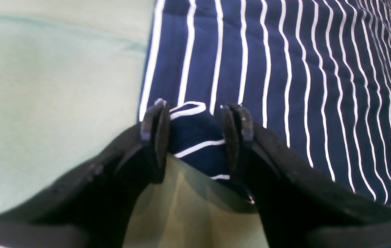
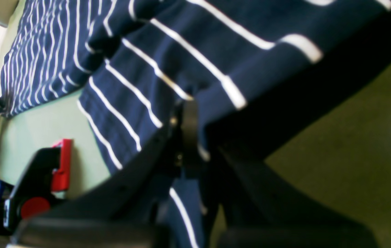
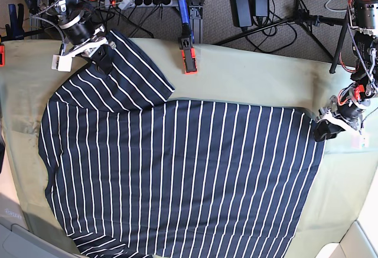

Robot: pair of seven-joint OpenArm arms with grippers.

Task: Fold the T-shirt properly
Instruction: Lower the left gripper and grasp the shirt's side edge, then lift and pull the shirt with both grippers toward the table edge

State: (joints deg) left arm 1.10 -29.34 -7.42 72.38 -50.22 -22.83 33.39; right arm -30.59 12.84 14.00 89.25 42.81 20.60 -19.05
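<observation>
The navy T-shirt (image 3: 177, 169) with thin white stripes lies spread on the olive-green table cloth (image 3: 254, 75). My right gripper (image 3: 103, 54) is at the far left corner and is shut on a sleeve that is folded in over the shirt's body. In the right wrist view the gripper (image 2: 190, 137) pinches lifted fabric (image 2: 140, 69). My left gripper (image 3: 323, 129) is at the shirt's right edge. In the left wrist view it (image 1: 195, 134) is part open around a bunched bit of the shirt's edge (image 1: 195, 137); the rest of the shirt (image 1: 285, 69) lies flat beyond.
An orange and blue clamp (image 3: 190, 57) holds the cloth at the table's far edge. A red and black clamp (image 2: 61, 165) shows in the right wrist view. A power strip and cables (image 3: 136, 0) and stands (image 3: 307, 16) lie behind the table.
</observation>
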